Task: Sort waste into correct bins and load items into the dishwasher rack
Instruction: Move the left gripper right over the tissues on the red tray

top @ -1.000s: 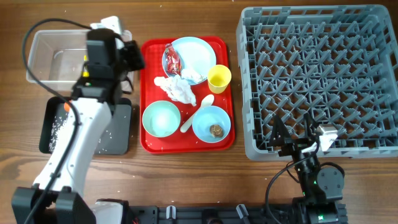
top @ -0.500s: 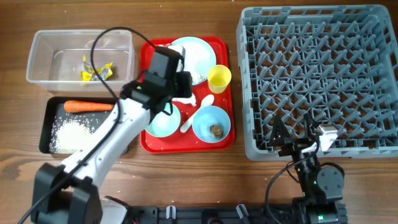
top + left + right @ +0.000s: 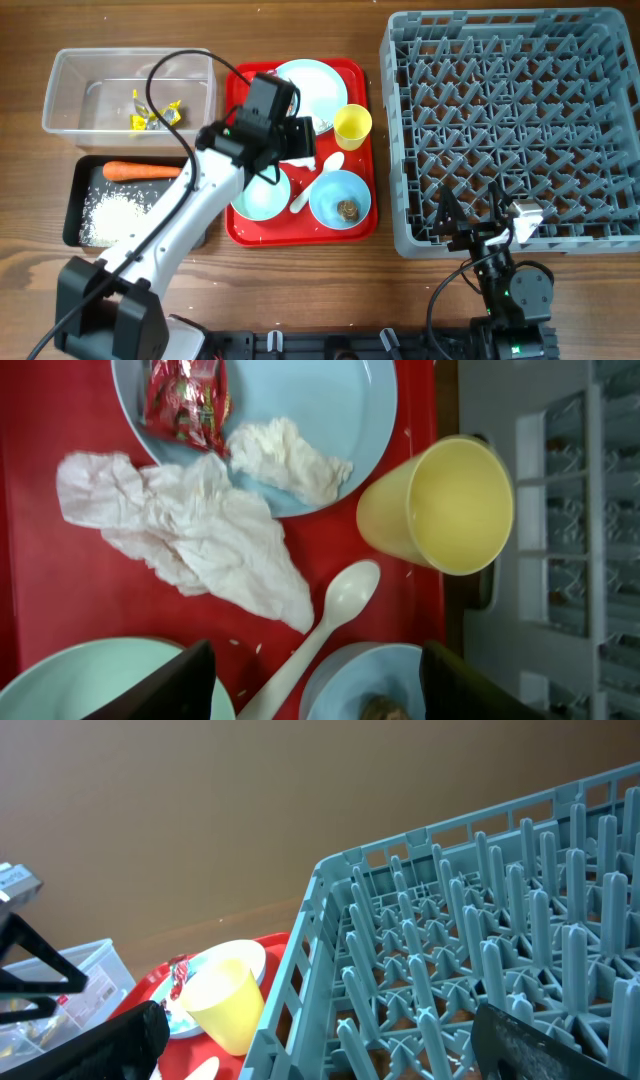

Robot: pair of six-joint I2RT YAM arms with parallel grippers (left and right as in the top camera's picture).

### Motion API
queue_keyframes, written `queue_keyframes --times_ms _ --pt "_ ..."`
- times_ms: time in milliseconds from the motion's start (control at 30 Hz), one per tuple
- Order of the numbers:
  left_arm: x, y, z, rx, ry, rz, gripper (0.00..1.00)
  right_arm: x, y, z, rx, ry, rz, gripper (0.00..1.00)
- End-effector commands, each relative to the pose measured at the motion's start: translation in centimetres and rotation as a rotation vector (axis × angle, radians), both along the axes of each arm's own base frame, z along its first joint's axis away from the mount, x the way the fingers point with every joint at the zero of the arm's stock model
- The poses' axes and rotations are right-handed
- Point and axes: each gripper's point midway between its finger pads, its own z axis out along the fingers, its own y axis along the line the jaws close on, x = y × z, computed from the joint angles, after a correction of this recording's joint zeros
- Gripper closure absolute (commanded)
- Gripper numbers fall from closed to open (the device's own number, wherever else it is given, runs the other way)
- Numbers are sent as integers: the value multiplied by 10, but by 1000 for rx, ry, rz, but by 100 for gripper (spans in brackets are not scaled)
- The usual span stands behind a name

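Hovering above the red tray (image 3: 240, 228), the left gripper (image 3: 315, 660) is seen with fingers spread apart and nothing clamped, the crumpled white tissue (image 3: 190, 530) and white spoon (image 3: 330, 610) lying beneath it. The right gripper (image 3: 315, 1035) is held wide apart and empty at the near edge of the dishwasher rack (image 3: 510, 120). The carrot (image 3: 140, 170) and rice (image 3: 115, 212) are found in the black tray (image 3: 88, 186).

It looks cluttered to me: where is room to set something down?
Bare table shows in front of the red tray and narrowly between it and the rack. The clear tub is mostly bare beside its yellow wrappers. The tray is crowded.
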Motion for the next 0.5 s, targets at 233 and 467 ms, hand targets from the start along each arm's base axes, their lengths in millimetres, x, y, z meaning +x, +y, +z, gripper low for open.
queue_keyframes --times_ms 233,467 --pt "26 4 -13 67 90 119 41 0 -1 2 -7 -9 -10 0" --pt "18 -2 -71 125 234 116 44 0 -1 2 -7 -9 -10 0"
